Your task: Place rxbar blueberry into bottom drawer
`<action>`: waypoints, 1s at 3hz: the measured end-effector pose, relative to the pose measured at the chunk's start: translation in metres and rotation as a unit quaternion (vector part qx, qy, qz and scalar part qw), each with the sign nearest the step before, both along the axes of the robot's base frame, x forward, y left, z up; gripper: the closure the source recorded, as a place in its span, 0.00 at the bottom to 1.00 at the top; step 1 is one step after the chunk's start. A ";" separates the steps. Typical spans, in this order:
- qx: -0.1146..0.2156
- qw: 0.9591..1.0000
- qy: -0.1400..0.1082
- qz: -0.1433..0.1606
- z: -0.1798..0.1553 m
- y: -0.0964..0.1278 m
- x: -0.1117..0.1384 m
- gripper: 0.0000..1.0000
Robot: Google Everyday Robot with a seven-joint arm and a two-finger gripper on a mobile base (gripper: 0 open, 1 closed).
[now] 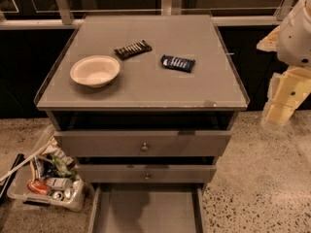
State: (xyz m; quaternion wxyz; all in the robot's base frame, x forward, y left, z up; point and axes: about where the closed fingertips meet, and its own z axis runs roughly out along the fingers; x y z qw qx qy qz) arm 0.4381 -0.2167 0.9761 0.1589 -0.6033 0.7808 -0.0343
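the blue bar [178, 63] lies flat on the cabinet top [146, 89], right of the bowl [95, 71] and the dark bar [132, 49]. the bottom drawer [160, 208] stands pulled out. the gripper [284, 101] hangs beside the cabinet's right side, well apart from the blue bar; it is wide open.

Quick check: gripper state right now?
The gripper: at the right edge beside the grey cabinet, wide open; the small dark blue wrapped rxbar blueberry lies on the cabinet top, not held.
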 end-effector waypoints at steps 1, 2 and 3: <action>0.000 1.000 0.000 0.000 0.000 0.000 0.000 0.00; 0.001 1.000 -0.017 -0.001 0.005 0.013 0.003 0.00; 0.008 0.999 -0.048 0.005 0.013 0.034 0.013 0.00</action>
